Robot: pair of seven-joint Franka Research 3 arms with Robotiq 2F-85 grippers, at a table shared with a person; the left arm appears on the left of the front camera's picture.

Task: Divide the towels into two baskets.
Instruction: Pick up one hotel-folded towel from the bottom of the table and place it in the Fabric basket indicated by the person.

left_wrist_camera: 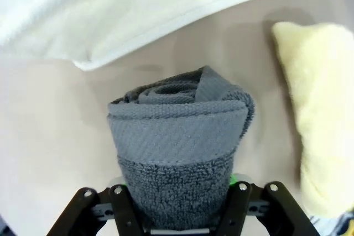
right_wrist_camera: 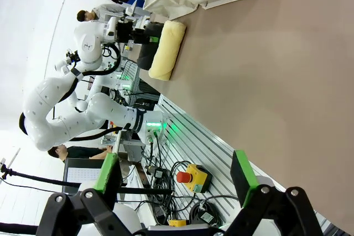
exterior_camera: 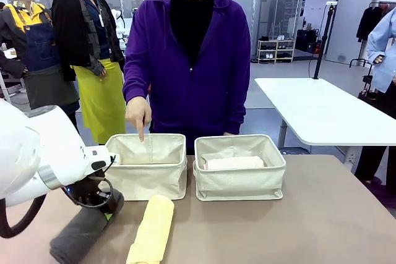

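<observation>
Arm (exterior_camera: pixel 37 159) angled down, jaws clamping grey towel (left_wrist_camera: pixel 177 153)

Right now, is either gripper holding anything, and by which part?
The left gripper clamps the dark grey towel across its sides near one end. The right gripper is open, empty.

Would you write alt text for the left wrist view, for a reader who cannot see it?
The left hand grips a rolled dark grey towel, seen end-on against the brown table. A pale yellow towel lies at the picture's right edge, and the fabric wall of a cream basket crosses the top.
</observation>
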